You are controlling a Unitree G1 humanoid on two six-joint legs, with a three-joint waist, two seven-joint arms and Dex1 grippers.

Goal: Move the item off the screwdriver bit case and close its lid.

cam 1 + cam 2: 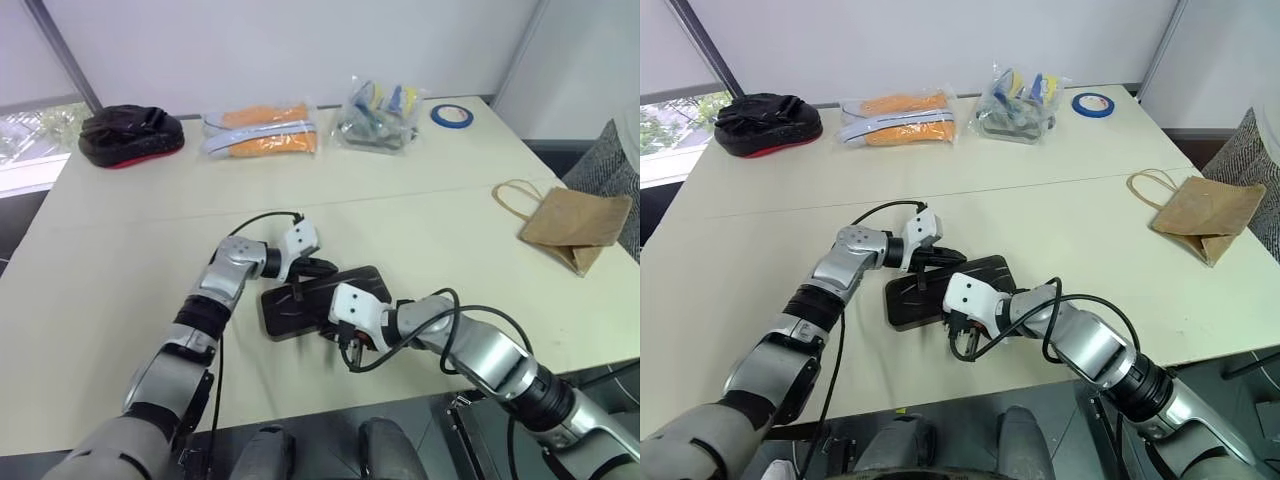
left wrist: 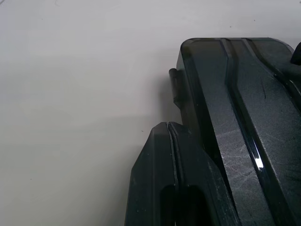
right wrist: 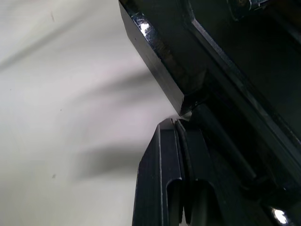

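Observation:
The screwdriver bit case (image 1: 300,305) lies flat on the table near me, and its dark glossy lid (image 2: 244,117) is down over the tray. A small latch tab (image 2: 174,87) sticks out from its side. My left gripper (image 1: 322,267) is shut and rests at the case's far edge, beside the tab. The right gripper (image 1: 338,335), also shut, sits at about the middle of the case's near edge. Nothing is held in either one. The item, a crumpled brown paper bag (image 1: 575,228) with loop handles, lies on the table (image 1: 120,260) far to the right, apart from the case.
Along the back edge lie a black-and-red pouch (image 1: 130,134), a plastic bag of orange things (image 1: 262,131), a clear bag of parts (image 1: 378,115) and a blue tape roll (image 1: 452,115). Grey patterned fabric (image 1: 608,170) shows past the right edge.

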